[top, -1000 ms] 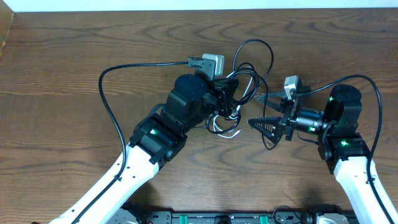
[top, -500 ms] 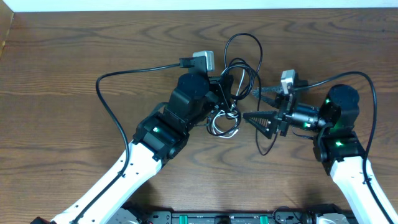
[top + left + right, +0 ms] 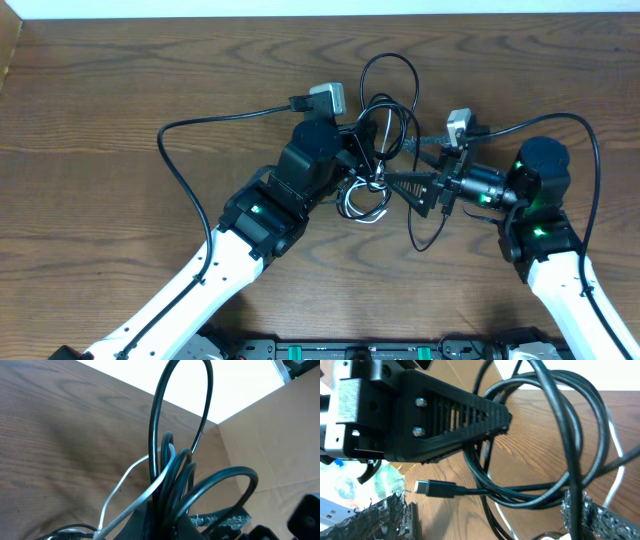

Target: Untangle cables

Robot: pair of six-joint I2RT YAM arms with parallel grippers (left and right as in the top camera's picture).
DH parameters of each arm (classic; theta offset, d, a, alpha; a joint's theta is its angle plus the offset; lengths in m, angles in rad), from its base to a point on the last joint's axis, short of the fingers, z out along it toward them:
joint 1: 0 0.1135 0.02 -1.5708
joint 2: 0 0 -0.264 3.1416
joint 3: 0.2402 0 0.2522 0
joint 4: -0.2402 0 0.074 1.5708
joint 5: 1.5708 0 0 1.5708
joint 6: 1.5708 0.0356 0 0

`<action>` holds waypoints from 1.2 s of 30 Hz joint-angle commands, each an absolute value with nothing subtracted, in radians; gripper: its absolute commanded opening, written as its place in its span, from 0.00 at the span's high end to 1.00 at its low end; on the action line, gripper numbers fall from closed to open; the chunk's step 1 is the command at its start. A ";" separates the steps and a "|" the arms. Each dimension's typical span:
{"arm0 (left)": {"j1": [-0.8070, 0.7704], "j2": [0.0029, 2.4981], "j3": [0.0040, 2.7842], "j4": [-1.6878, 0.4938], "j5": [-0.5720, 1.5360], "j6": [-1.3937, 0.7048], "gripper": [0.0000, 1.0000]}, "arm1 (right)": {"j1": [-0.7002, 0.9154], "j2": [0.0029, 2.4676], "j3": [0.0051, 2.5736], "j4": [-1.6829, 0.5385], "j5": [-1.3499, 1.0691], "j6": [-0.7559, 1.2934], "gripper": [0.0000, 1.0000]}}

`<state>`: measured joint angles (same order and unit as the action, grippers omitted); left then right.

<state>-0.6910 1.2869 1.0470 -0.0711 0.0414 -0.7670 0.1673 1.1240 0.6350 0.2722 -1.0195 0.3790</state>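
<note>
Clamping the cables [image 3: 385,128] near the middle of the tabletop [image 3: 120,80], the left hand [image 3: 362,165] was closed narrow on a bunch of several black strands and the white cord [image 3: 362,212]. The left wrist view showed them [image 3: 170,475] pinched together, with tall loops springing up out of the grip. The right hand [image 3: 408,190] stood wide and held nothing, its fingers reaching into the tangle from the right. In its own wrist view one ribbed finger [image 3: 455,420] lay across the black loops, and a loose USB-C plug [image 3: 436,488] hung in the air just below. A pale camera block [image 3: 328,96] sat on the left arm with its own lead, and a second small white camera block [image 3: 459,124] sat on the right arm. These cords looked light, thin and springy: soft enough to bend anywhere, yet inclined to hold their coil, and probably smooth enough to slide through a loose pinch. Pulling mid-loop would likely tighten the knot. The better hold seemed to be a single strand close to a free plug end, such as the USB-C plug, drawn back through the loops while the other hand anchored the bunch.
</note>
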 commanded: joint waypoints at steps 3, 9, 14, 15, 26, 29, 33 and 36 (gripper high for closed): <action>-0.698 1.287 1.062 -0.064 0.010 -0.819 0.92 | 0.201 1.122 0.645 0.281 -0.935 0.434 0.02; -0.699 1.287 1.062 -0.066 0.010 -0.831 0.92 | 0.211 1.122 0.645 0.280 -0.869 0.484 0.04; -0.715 1.287 1.062 -0.066 0.010 -0.841 0.92 | 0.211 1.125 0.645 0.271 -0.805 0.539 0.04; -0.717 1.287 1.062 -0.066 0.010 -0.841 0.92 | 0.211 1.126 0.645 0.264 -0.797 0.539 0.05; -0.720 1.287 1.062 -0.062 0.020 -0.904 0.92 | 0.211 1.128 0.645 0.099 -0.606 0.518 0.03; -0.720 1.287 1.063 -0.052 0.068 -0.904 0.92 | 0.211 1.137 0.645 0.084 -0.570 0.519 0.03; -0.720 1.287 1.063 -0.036 0.128 -0.904 0.92 | 0.211 1.150 0.645 0.054 -0.513 0.528 0.06; -0.720 1.287 1.063 -0.040 0.132 -0.904 0.92 | 0.210 1.152 0.645 0.028 -0.474 0.539 0.06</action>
